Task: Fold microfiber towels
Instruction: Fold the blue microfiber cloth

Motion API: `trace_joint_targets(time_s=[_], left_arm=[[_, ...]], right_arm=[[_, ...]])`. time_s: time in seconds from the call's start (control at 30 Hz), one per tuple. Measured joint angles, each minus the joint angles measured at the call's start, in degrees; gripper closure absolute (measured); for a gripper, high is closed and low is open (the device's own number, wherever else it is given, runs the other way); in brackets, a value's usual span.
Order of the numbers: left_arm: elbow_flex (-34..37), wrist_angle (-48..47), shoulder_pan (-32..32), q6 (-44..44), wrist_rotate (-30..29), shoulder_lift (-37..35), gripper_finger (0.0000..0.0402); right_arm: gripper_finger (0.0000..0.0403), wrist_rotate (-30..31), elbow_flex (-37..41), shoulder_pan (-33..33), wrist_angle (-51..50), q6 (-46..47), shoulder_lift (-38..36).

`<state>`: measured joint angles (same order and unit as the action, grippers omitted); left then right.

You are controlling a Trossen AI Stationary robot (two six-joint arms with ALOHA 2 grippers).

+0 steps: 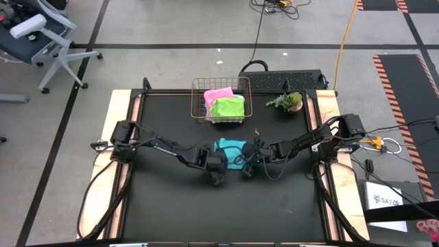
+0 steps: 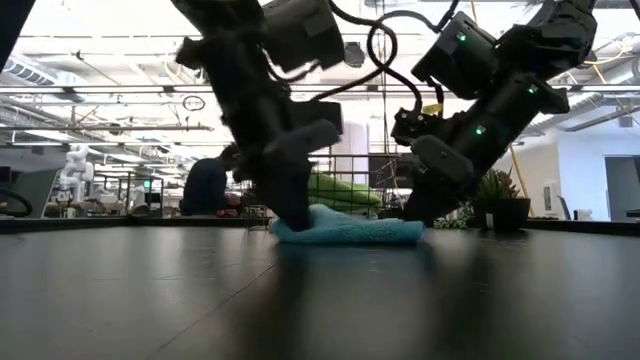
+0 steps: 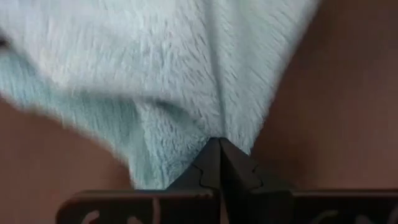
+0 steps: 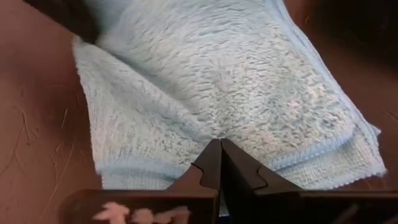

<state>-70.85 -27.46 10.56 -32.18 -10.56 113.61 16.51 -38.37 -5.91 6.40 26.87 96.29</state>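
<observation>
Tabletop (image 1: 171, 206), black and matte, lying under one cyan towel (image 1: 230, 147) at centre; pink towel (image 1: 218, 94) and lime towel (image 1: 228, 108) sitting in one wire basket (image 1: 199, 103). Low down, showing office room behind. Wrist-close: left gripper (image 3: 219, 144) and right gripper (image 4: 219, 144) pinching cyan pile, jaws together.

Bright ceiling strips and far windows wash out the room behind, leaving the arms (image 2: 270, 130) dark, blurred silhouettes. The black surface (image 2: 320, 290) carries a dull sheen. Close up, the towel (image 3: 186, 81) looks soft, hazy.
</observation>
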Motion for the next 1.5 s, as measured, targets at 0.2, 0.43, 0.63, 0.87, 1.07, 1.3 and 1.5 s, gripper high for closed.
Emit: trace_joint_targets(time_s=[0.2,0.43,0.63,0.87,1.07,1.3,1.5], left_arm=[[0.0,-4.7,5.8,-6.9,0.3,-0.2,0.0397],[0.1,-7.8,7.7,-9.6,2.0,-0.8,0.0396],[0.3,-7.5,7.3,-8.7,-0.4,-1.5,0.0398],[0.3,-7.7,7.2,-9.3,-1.0,-1.8,0.0398],[0.3,-7.2,7.2,-10.0,-1.1,-1.9,0.0397],[0.2,-8.0,7.4,-11.4,0.4,-1.9,0.0395],[0.1,-11.5,9.9,-13.4,2.3,-2.1,0.0394]], right_arm=[[0.0403,-2.0,0.5,0.0,-0.4,-0.9,-2.6],[0.0403,-3.4,0.5,0.1,2.9,-2.2,-11.0],[0.0403,-4.7,0.6,0.1,8.9,-2.1,-10.4],[0.0403,-8.0,-0.5,0.2,16.7,-2.0,-2.5],[0.0403,-12.6,-6.1,0.3,18.9,-3.0,6.6],[0.0403,-13.9,-9.5,1.0,15.7,-6.9,11.0],[0.0403,-14.1,-9.5,2.9,10.5,-10.2,9.2]])
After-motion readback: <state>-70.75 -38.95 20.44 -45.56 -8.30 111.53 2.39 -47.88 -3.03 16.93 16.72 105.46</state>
